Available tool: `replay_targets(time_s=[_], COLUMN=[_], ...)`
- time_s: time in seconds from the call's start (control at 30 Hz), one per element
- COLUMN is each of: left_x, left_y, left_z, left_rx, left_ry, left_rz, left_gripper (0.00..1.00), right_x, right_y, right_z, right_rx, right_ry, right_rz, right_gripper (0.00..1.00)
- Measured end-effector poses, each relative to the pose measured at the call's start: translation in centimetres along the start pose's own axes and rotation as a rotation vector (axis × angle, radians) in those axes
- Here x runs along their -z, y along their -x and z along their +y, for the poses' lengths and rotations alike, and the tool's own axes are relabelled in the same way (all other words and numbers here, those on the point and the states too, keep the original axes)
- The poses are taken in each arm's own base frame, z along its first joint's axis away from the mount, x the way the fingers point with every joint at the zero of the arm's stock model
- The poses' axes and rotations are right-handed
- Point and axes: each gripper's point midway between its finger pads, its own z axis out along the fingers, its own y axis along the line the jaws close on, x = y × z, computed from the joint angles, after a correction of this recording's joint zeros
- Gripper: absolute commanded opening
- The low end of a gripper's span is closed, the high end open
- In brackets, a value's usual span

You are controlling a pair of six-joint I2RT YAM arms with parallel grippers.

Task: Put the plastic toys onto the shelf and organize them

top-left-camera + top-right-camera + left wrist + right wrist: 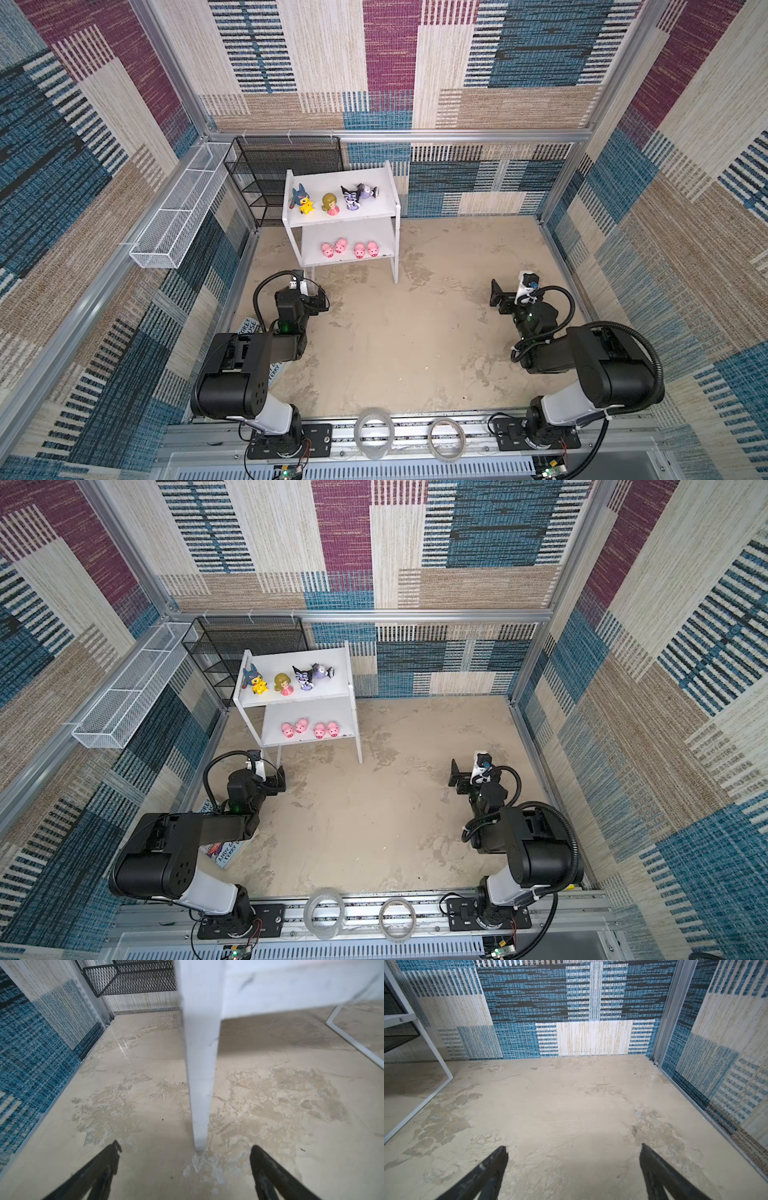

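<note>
The white shelf (384, 185) stands at eleven o'clock on the tabletop (415, 332). Its top board holds a yellow toy (306, 203) with a blue hood, a blond doll (331, 203) and two black-and-purple toys (351, 198). Four pink pigs (340, 246) sit on the lower board. The left hand (185, 1145), spread wide and empty, is by a shelf leg (199, 1064). The right hand (573, 1146), at three o'clock, is spread wide and empty too.

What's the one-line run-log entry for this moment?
shelf: holds all eight | top tier: four figures, purple one lying over | lower tier: four pink pigs | left gripper: open, empty | right gripper: open, empty
</note>
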Motion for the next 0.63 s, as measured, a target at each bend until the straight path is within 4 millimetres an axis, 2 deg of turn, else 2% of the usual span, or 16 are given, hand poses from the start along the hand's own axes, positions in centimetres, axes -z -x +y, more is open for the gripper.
replay_targets(time_s=[0.63], left_x=[0.01], left_y=[-0.01], left_z=[0.42], left_rx=[-0.001], left_ry=[0.029], left_rz=[0.001], left_gripper=[0.99], right_x=[-0.4], right_y=[0.62], right_z=[0.45], right_rx=[0.013], right_ry=[0.026], right_rz=[-0.014], right_gripper=[1.0])
